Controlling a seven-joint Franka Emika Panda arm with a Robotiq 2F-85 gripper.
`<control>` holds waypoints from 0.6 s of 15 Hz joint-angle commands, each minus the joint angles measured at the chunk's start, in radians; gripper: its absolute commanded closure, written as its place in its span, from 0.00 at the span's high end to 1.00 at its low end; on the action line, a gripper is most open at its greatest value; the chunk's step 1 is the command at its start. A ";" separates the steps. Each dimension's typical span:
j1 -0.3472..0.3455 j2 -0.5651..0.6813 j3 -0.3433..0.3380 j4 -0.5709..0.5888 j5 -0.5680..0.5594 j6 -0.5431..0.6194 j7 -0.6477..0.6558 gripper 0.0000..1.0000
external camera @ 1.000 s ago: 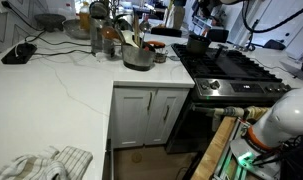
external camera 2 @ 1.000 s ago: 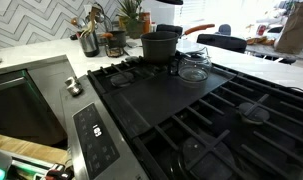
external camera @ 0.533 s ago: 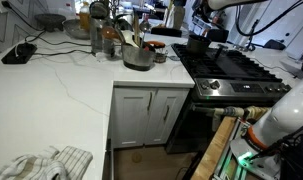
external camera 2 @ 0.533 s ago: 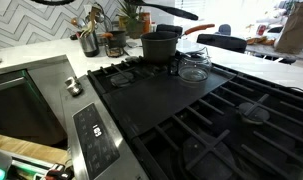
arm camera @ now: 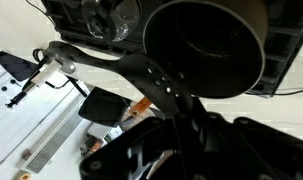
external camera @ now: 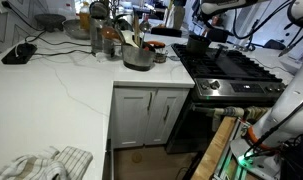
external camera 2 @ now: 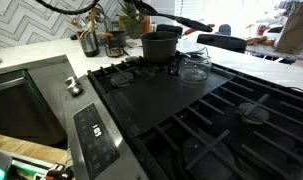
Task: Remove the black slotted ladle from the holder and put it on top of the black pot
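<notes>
In the wrist view my gripper (arm camera: 181, 128) is shut on the head of the black slotted ladle (arm camera: 141, 68). The handle runs up and to the left beside the open mouth of the black pot (arm camera: 206, 42), which lies right below. In an exterior view the ladle (external camera 2: 181, 22) hangs just above the black pot (external camera 2: 161, 46) at the back of the stove. The silver holder (external camera: 138, 57), with wooden handles sticking up, stands on the white counter left of the stove, with the pot (external camera: 198, 43) to its right. The holder also shows small by the tiled wall (external camera 2: 89, 43).
A glass vessel (external camera 2: 194, 66) stands close beside the pot. Black burner grates (external camera 2: 201, 125) fill the stove top. Glass jars (external camera: 99, 38) crowd behind the holder. A dark device (external camera: 19, 53) and a crumpled cloth (external camera: 46, 163) lie on the counter.
The ladle has come down and swung over the pot's top, and my arm has shifted at the top of the exterior views. The pot and the holder have not moved.
</notes>
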 commanded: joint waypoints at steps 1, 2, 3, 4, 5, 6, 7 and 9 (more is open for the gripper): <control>0.012 0.099 -0.034 0.111 0.005 -0.048 0.000 0.02; 0.014 0.118 -0.039 0.130 0.007 -0.059 -0.001 0.02; 0.015 0.137 -0.042 0.147 0.011 -0.070 -0.004 0.02; 0.017 0.156 -0.045 0.165 0.015 -0.086 -0.008 0.02; 0.017 0.175 -0.046 0.182 0.024 -0.102 -0.014 0.02; 0.013 0.194 -0.043 0.198 0.046 -0.106 -0.024 0.02; 0.013 0.207 -0.042 0.209 0.060 -0.112 -0.025 0.02; 0.011 0.244 -0.045 0.242 0.088 -0.128 -0.031 0.02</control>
